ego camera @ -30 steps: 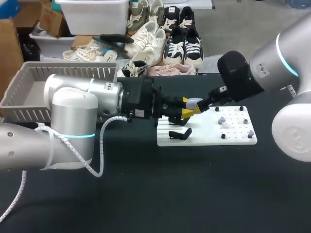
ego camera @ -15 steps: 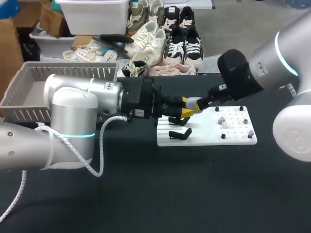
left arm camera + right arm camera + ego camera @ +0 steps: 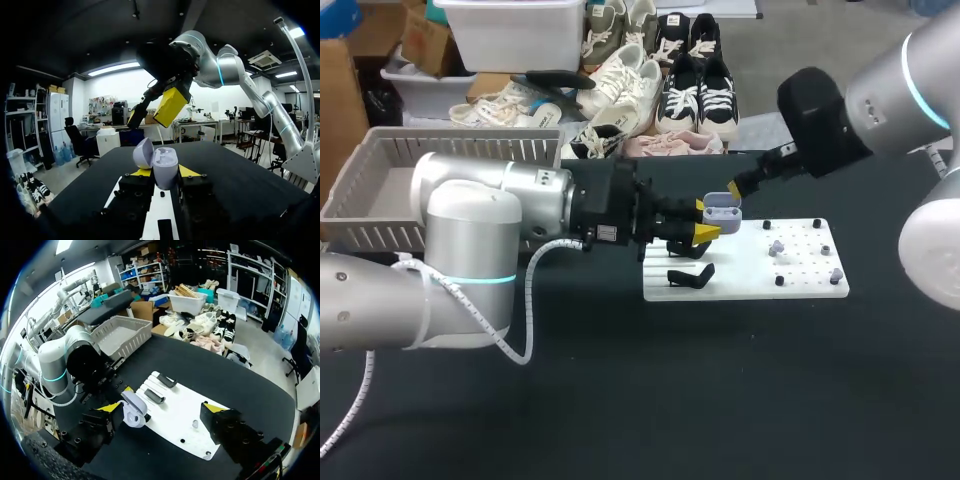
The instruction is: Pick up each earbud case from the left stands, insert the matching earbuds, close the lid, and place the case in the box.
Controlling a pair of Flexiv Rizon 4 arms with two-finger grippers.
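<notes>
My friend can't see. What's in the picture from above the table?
The left gripper holds a small lilac earbud case, lid open, at the edge of a white board on a black table. The right gripper hovers just beyond the case, and a grey basket sits at the far left.

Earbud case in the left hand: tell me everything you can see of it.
The pale lilac, rounded earbud case looks like smooth plastic. Its hinged lid stands open and leans to one side. The body is upright, clamped from both sides between the yellow fingertips of the left hand, and held in the air above the flat white board. Nothing else touches it. Whether earbuds are inside cannot be told.
</notes>
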